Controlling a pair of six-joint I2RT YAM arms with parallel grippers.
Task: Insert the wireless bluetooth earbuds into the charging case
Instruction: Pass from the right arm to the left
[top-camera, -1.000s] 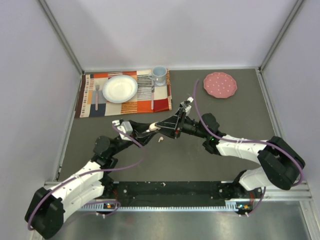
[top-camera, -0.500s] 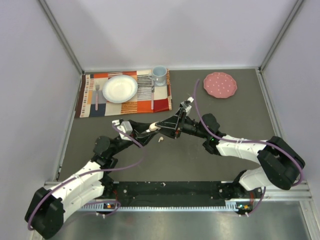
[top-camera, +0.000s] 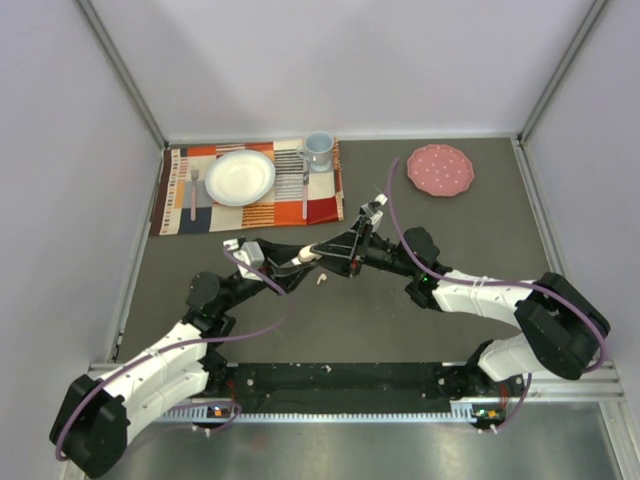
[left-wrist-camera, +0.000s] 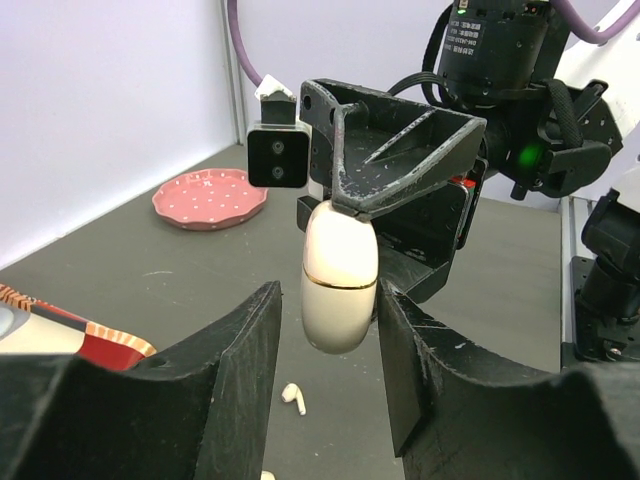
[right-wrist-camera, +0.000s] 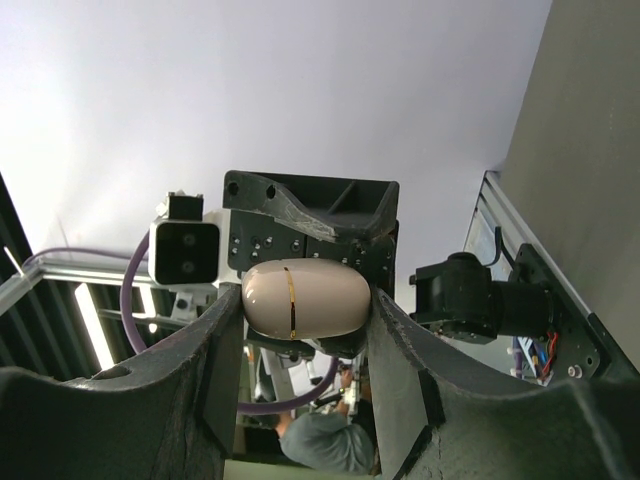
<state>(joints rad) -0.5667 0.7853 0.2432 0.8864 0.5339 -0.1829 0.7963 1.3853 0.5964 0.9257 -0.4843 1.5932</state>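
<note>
The charging case (right-wrist-camera: 305, 298) is a cream oval with a gold seam, closed. My right gripper (right-wrist-camera: 305, 330) is shut on it, a finger pressing each side, and holds it above the table. In the left wrist view the case (left-wrist-camera: 340, 275) hangs between my left gripper's (left-wrist-camera: 328, 340) open fingers, close to the right finger with a gap on the left. In the top view both grippers meet at mid table, left (top-camera: 303, 260) and right (top-camera: 318, 250). One white earbud (left-wrist-camera: 292, 396) lies on the table below, also in the top view (top-camera: 321, 279). Part of another earbud (left-wrist-camera: 265, 476) shows at the frame bottom.
A pink dotted plate (top-camera: 440, 169) sits at the back right, also in the left wrist view (left-wrist-camera: 210, 197). A striped placemat (top-camera: 250, 210) at the back left bears a white plate (top-camera: 240, 177), a cup (top-camera: 318, 150), a fork and a knife.
</note>
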